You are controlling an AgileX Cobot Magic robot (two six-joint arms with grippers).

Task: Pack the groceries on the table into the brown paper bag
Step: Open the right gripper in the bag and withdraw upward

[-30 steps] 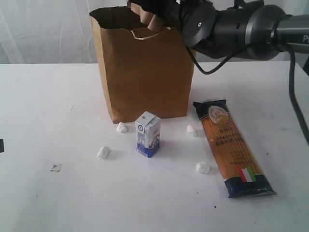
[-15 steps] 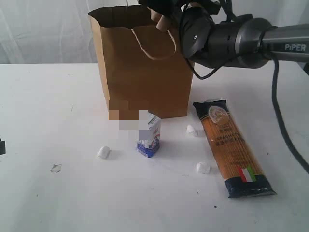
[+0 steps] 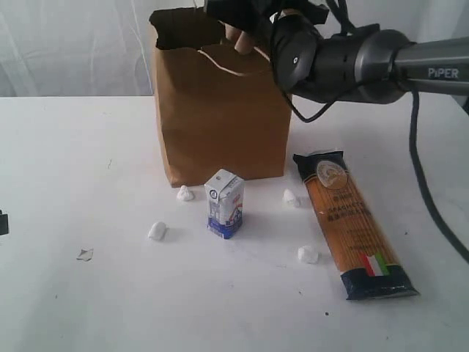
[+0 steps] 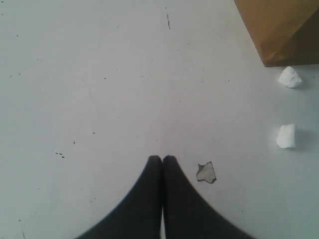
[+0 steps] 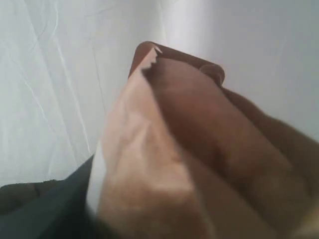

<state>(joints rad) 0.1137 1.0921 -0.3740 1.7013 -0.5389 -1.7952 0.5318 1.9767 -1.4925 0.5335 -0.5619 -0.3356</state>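
Groceries lie nearest on the white table (image 3: 88, 147): the long spaghetti pack (image 3: 353, 220) rests flat at the front right, its dark ends pointing toward the camera and toward the bag. At the front left, the left gripper (image 4: 162, 160) hangs over bare tabletop with its two black fingertips pressed together and nothing between them; a small grey scrap (image 4: 206, 172) lies just beside its tips. A little farther in, the small white-blue carton (image 3: 225, 204) stands upright near the middle, apart from the spaghetti. Four white crumpled lumps are scattered around the carton: one (image 3: 308, 254) close to the spaghetti pack's left edge, one (image 3: 157, 231) to the left of the carton, one (image 3: 185, 193) at the bag's front left corner, and one (image 3: 292, 197) by the pack's upper end. Behind the carton the brown paper bag (image 3: 220, 117) stands upright and open, one cord handle drooping over its front face. Above its mouth, toward the right side, the right gripper (image 3: 238, 22) grips a brown pouch (image 5: 199, 149), jaws part-way apart around it; the pouch's notched top corner juts out past the fingers. A white curtain (image 3: 73, 44) hangs behind everything.
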